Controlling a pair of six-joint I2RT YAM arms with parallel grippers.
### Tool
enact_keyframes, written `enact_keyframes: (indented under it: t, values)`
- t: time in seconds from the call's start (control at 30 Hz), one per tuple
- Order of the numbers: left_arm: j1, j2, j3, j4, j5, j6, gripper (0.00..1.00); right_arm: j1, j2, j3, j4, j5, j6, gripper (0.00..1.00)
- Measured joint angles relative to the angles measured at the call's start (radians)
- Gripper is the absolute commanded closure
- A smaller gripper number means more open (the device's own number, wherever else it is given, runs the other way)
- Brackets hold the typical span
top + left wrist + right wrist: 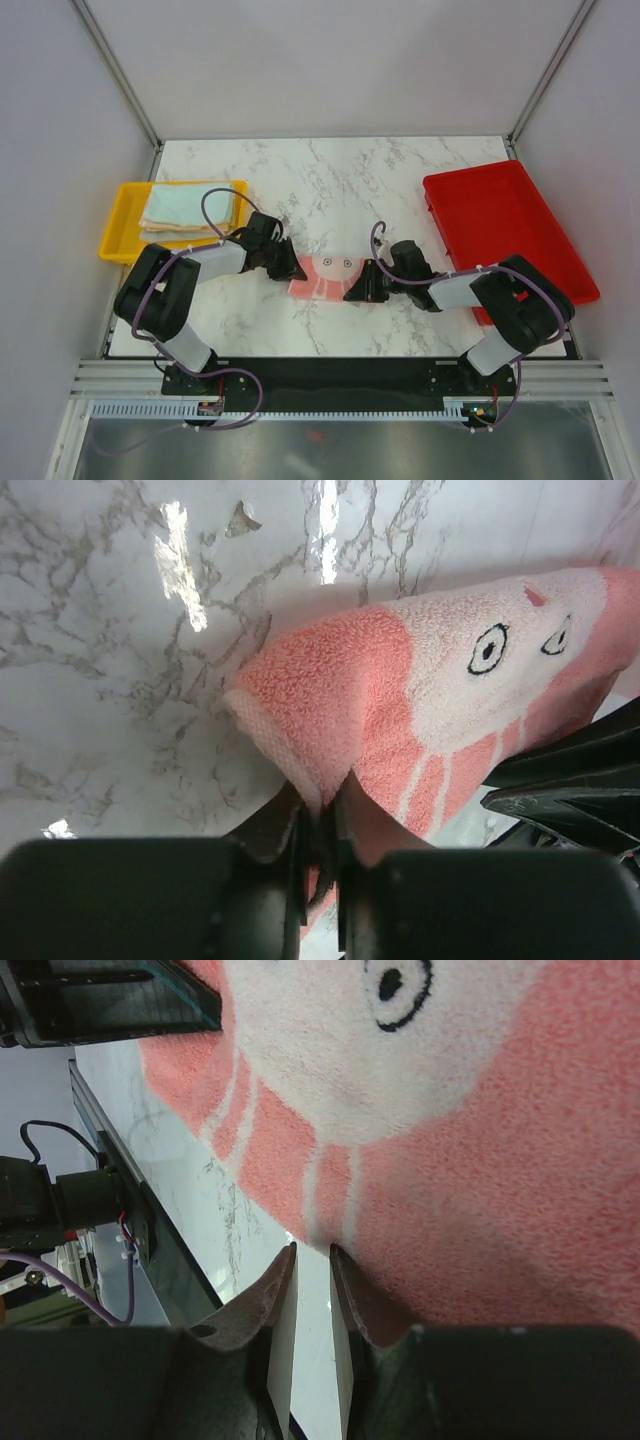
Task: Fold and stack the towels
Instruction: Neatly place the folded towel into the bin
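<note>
With my left pincer [320,825] pinched on a corner of the pink patterned towel [326,272] at centre frame and my right pincer [312,1260] narrow at its opposite edge, hold not discernible, a shallow bite may let it slip during folding.

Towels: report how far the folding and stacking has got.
Done: folded pale cloth towels lie stacked in the yellow plastic tray. In hand: the left hand pinches an edge of the pink terry towel with the white face print; the right hand sits at its opposite edge, grip unclear. Still to do: folding it and adding it to the stack.
</note>
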Motion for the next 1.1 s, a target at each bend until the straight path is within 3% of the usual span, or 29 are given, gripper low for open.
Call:
enact_keyframes:
  t: [0.03,0.13,0.2,0.23,0.27,0.37,0.67,0.9,1.1]
  values:
    - [-0.008,0.002,0.002,0.001,-0.002,-0.001,0.98,0.0,-0.007,0.0,-0.002,-0.001,0.0,0.73]
    - [-0.026,0.005,0.028,-0.039,-0.03,-0.008,0.98,0.0,-0.061,0.0,-0.027,0.0,0.003,0.68]
    - [-0.03,0.012,0.064,-0.097,-0.058,-0.007,0.98,0.0,-0.125,0.002,-0.065,0.002,0.006,0.55]
    - [-0.032,0.017,0.091,-0.142,-0.078,-0.003,0.98,0.0,-0.163,0.006,-0.084,0.005,0.008,0.47]
    - [-0.033,0.02,0.116,-0.181,-0.093,0.002,0.98,0.0,-0.196,0.014,-0.112,0.008,0.006,0.21]
    - [-0.034,0.032,0.232,-0.328,-0.182,0.037,0.98,0.0,-0.328,0.065,-0.217,0.037,-0.003,0.02]
    - [0.012,0.08,0.578,-0.644,-0.473,0.183,0.98,0.0,-0.526,0.246,-0.432,0.118,-0.071,0.02]
    - [0.146,0.173,0.831,-0.83,-0.621,0.294,0.98,0.0,-0.491,0.267,-0.523,0.131,-0.122,0.02]
    - [0.235,0.238,1.072,-0.946,-0.664,0.354,0.98,0.0,-0.414,0.296,-0.559,0.135,-0.168,0.02]
